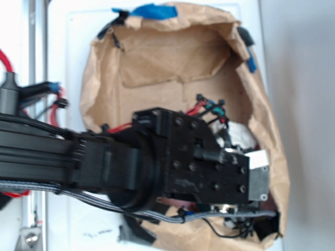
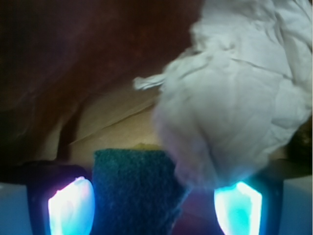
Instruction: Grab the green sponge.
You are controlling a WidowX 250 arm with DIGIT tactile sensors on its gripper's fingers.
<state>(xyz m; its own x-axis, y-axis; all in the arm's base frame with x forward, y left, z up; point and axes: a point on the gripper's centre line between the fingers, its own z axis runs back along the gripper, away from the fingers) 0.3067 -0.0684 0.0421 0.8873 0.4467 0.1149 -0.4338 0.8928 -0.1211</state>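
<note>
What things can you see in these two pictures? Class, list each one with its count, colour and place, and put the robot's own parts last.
Sponge: one, dark green with a thin yellow edge, between the claw's fingers in the wrist view.
Paper ball: one, white, crumpled, right of the sponge and overlapping its right edge in the wrist view.
Paper bag: one, brown, opened out on the white table and forming walls around the workspace.
Blue tape: several pieces, on the bag's top and right edges.
Arm: one, black, reaching in from the left over the bag.
Claw: one, open, with glowing blue-white fingers, straddling the sponge.
</note>
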